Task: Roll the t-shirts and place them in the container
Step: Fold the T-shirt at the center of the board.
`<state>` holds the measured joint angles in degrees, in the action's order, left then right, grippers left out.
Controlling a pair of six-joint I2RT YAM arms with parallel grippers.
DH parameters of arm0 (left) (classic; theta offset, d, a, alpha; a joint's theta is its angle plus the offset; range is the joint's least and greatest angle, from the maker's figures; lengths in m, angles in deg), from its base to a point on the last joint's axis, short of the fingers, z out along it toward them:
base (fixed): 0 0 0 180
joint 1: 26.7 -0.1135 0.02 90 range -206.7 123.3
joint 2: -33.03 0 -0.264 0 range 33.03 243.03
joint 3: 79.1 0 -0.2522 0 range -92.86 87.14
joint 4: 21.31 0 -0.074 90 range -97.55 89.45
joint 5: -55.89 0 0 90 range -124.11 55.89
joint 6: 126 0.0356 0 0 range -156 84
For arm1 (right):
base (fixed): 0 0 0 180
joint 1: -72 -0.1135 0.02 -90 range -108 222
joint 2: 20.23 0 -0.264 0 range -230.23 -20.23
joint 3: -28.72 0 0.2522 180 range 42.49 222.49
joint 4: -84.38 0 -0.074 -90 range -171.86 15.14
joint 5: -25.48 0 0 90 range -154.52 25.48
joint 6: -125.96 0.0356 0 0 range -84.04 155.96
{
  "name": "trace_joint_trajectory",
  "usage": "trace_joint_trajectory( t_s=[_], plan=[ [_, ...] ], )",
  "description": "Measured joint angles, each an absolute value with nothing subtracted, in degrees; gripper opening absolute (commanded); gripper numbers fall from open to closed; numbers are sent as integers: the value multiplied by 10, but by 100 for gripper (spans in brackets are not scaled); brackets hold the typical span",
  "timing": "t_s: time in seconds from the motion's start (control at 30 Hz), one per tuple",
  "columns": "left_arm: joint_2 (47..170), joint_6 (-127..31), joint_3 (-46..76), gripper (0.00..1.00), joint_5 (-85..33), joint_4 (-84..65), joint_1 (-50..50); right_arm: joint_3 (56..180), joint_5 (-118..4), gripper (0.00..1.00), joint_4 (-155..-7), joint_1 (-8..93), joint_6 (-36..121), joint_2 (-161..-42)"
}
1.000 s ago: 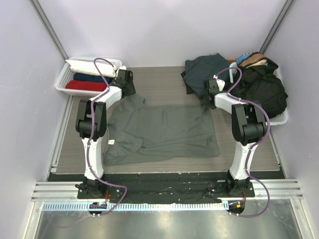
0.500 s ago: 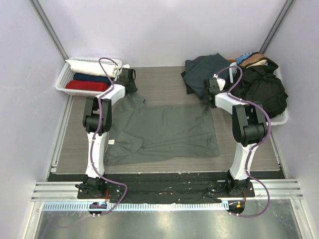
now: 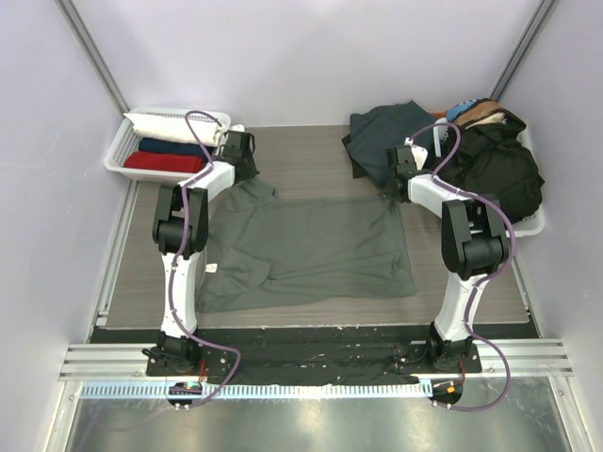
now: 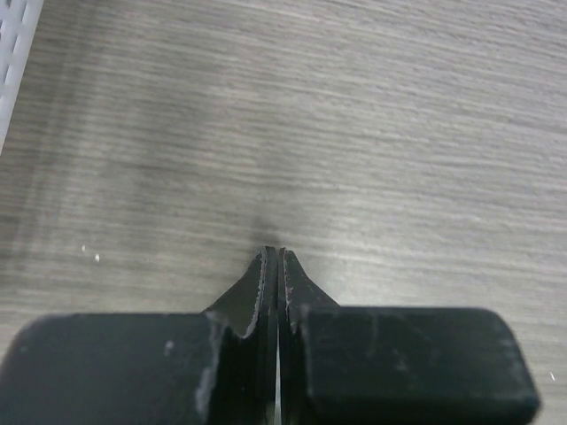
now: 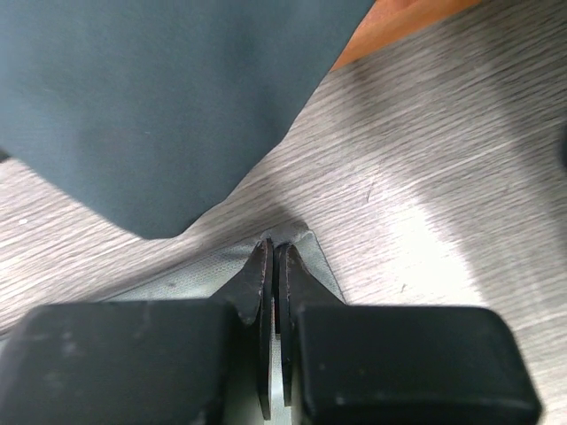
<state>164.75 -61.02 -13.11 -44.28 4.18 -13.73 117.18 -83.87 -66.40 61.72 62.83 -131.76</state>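
A sage-grey t-shirt (image 3: pixel 306 247) lies spread flat across the middle of the table. My right gripper (image 3: pixel 390 191) is at its far right corner. In the right wrist view that gripper (image 5: pixel 275 244) is shut on a pinched fold of the grey t-shirt (image 5: pixel 190 276). My left gripper (image 3: pixel 247 173) sits at the shirt's far left corner. In the left wrist view the left gripper (image 4: pixel 273 253) is shut, tips down on bare table, and no cloth shows between them. A dark teal t-shirt (image 3: pixel 382 130) lies just beyond the right gripper and fills the top of the right wrist view (image 5: pixel 159 97).
A white lattice basket (image 3: pixel 121 149) at the far left holds rolled white, navy and red shirts; its edge (image 4: pixel 16 53) shows in the left wrist view. A second basket (image 3: pixel 533 224) at the far right is heaped with black and other garments. Walls close in on three sides.
Both grippers have shut. The right one has closed on the grey t-shirt's far right corner. The left arm has shifted slightly toward the far side.
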Motion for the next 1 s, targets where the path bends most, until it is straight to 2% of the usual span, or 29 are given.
trace_joint_trajectory(
  t_s=[0.17, 0.23, 0.3, 0.37, 0.5, 0.53, 0.57, 0.63, 0.83, 1.0],
  plan=[
    [1618, -610, -92, 0, -426, 21, -137, 1170, -834, 3, -662, 617, 628, -1286],
    [1602, -610, -70, 0, -417, 9, -137, 1168, -832, 20, -662, 617, 627, -1273],
    [1586, -610, -49, 0, -410, -1, -137, 1167, -829, 50, -662, 617, 626, -1267],
    [1569, -611, -27, 0, -407, -15, -137, 1167, -829, 59, -661, 617, 626, -1267],
    [1553, -611, -14, 0, -405, -30, -137, 1165, -834, 55, -655, 617, 622, -1267],
    [1553, -611, -14, 0, -405, -36, -137, 1165, -839, 51, -655, 617, 622, -1268],
    [1553, -611, -14, 0, -405, -40, -137, 1165, -843, 38, -655, 617, 622, -1268],
    [1553, -611, -14, 0, -405, -41, -137, 1165, -852, 31, -655, 617, 618, -1268],
    [1554, -610, -22, 0, -405, -43, -137, 1168, -860, 30, -664, 617, 617, -1283],
    [1563, -605, -41, 0, -405, -43, -137, 1202, -857, 37, -671, 617, 616, -1341]
  ],
)
